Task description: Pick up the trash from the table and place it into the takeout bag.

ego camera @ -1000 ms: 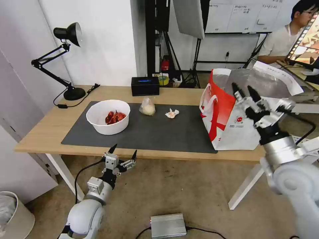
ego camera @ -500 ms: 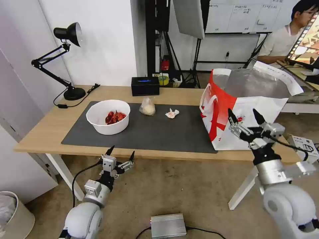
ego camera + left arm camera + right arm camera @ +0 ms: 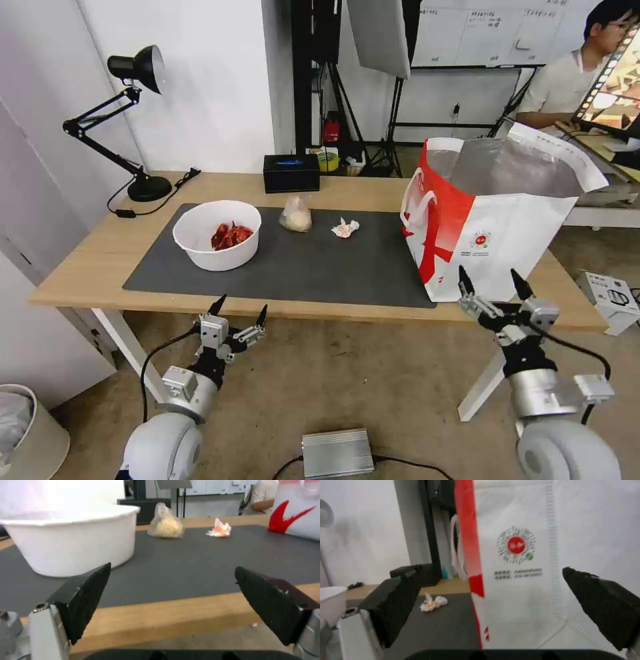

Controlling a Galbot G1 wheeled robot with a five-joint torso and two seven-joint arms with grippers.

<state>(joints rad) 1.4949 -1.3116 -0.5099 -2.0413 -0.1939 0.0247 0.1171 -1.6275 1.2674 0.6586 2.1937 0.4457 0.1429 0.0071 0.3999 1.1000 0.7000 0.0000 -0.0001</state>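
Hovering at the near edge of the table (image 3: 87, 267), the left gripper (image 3: 239, 310) at seven o'clock and the right gripper (image 3: 493, 283) at four o'clock both have fingers spread wide apart, holding nothing. On the dark mat (image 3: 313, 267) sit the white bowl (image 3: 217, 235) at ten o'clock, the knotted bag (image 3: 296, 215) and the crumpled tissue (image 3: 345, 228) near centre. At three o'clock the takeout bag (image 3: 493, 220) stands upright, mouth open.

On the desk (image 3: 87, 267), the mat (image 3: 313, 267) carries the bowl (image 3: 217, 235) at centre left, the knotted bag (image 3: 296, 215) and tissue (image 3: 345, 228) mid-frame, the takeout bag (image 3: 497, 220) right.
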